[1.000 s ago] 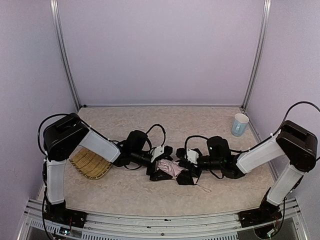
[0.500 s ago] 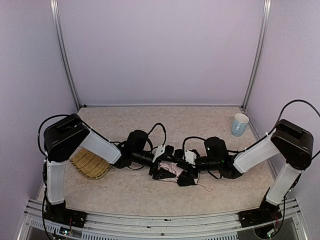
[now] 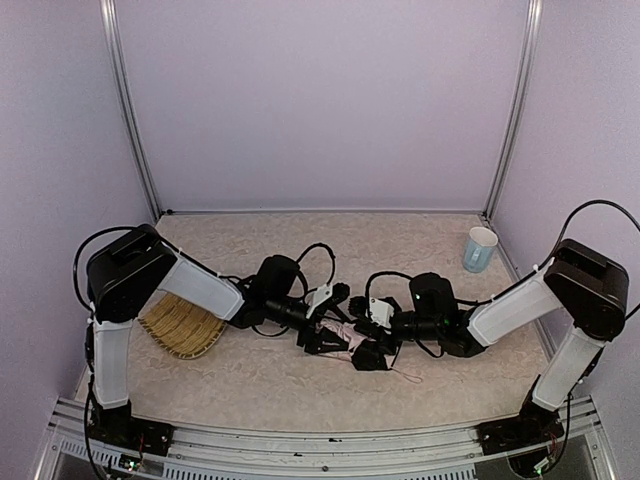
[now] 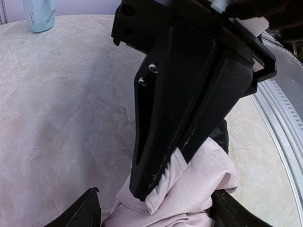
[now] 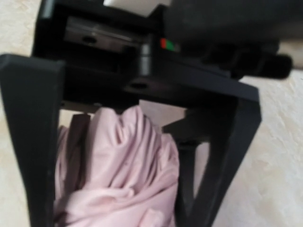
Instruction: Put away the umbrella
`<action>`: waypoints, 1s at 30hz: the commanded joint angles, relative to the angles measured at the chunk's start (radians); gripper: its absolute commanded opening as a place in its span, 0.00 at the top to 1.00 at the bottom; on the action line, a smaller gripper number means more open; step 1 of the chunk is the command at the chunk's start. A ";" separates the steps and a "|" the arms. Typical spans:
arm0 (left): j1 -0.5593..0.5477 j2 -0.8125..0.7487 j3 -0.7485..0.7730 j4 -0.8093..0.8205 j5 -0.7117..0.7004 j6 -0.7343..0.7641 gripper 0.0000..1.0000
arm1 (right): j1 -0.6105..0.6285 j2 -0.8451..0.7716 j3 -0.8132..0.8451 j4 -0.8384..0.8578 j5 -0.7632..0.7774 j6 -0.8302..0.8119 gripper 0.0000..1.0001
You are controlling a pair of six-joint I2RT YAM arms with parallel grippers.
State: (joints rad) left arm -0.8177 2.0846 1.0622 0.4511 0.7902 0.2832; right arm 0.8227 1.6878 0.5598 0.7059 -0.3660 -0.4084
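Your umbrella [image 3: 342, 336] lies collapsed in a loose heap on the desk [image 3: 300, 240], midway between the two arms. Its pink canopy is bunched. Your right tool [image 4: 151, 183] is pinched tight on a fold of the pink fabric, its tips buried in the cloth. Your left tool [image 4: 158, 213] faces it with its fingers spread wide, one on each side of the same bunch. The right wrist view shows fabric between them, and I cannot tell whether they touch it. This looks like the gathering step: the canopy is being bundled so the umbrella can be lifted as one piece, and the pinched fold is already off the desk. Next, bring the left fingers in on the bunch itself, catching cloth and ribs together. The two tools are nearly nose to nose, so mind the right tool's tips. A grip on cloth alone will likely let the shaft dangle. The tray [image 3: 180, 330] beside the left arm seems the likely place to put it, though nothing marks it so.
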 commanded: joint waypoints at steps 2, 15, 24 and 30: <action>0.006 0.038 0.070 -0.059 -0.006 -0.018 0.40 | 0.016 -0.015 0.011 0.023 -0.057 -0.003 1.00; 0.008 0.059 0.109 -0.076 0.024 -0.020 1.00 | 0.016 -0.006 0.019 0.035 -0.015 0.009 0.93; 0.008 0.066 0.121 -0.150 -0.021 0.050 1.00 | 0.015 -0.074 -0.013 0.019 0.071 0.043 0.60; 0.003 0.068 0.125 -0.193 -0.058 0.101 1.00 | 0.015 -0.210 -0.076 0.027 0.104 0.104 0.51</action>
State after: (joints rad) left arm -0.8158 2.1258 1.1717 0.3206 0.8223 0.3244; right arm 0.8272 1.5719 0.5304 0.7296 -0.2749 -0.3576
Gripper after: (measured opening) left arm 0.218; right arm 0.477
